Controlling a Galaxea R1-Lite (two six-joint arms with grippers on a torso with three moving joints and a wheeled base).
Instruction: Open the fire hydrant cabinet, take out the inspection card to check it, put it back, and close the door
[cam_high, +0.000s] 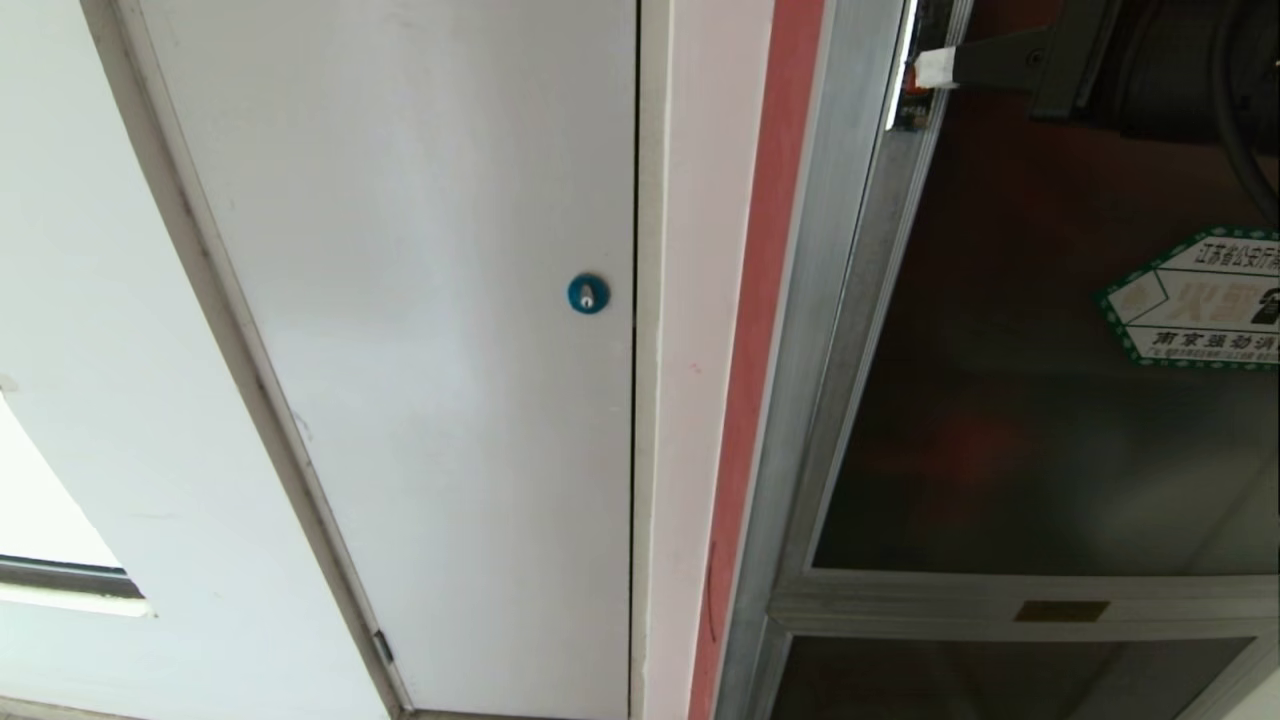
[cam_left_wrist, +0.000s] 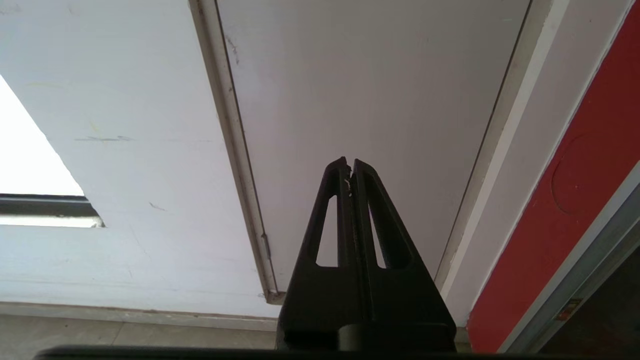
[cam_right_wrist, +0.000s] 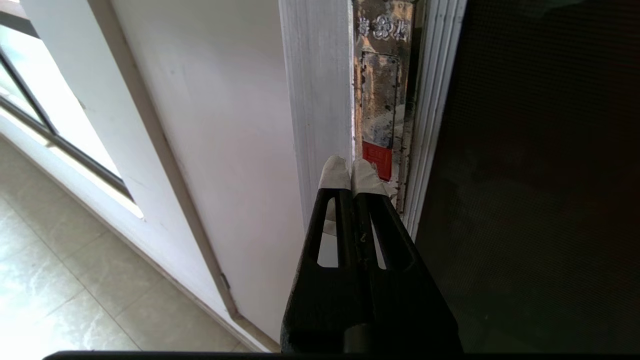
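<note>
Right gripper (cam_right_wrist: 351, 167) closed, empty, tips at the red latch (cam_right_wrist: 377, 159) on the door (cam_high: 1040, 400), 1 o'clock of head view. Left gripper (cam_left_wrist: 349, 165) closed, parked.

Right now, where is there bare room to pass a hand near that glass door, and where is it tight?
Free: the white panel left of its blue lock, and the glass door below the hexagonal sticker. Tight: around the red latch, where the right end effector sits shut.
</note>
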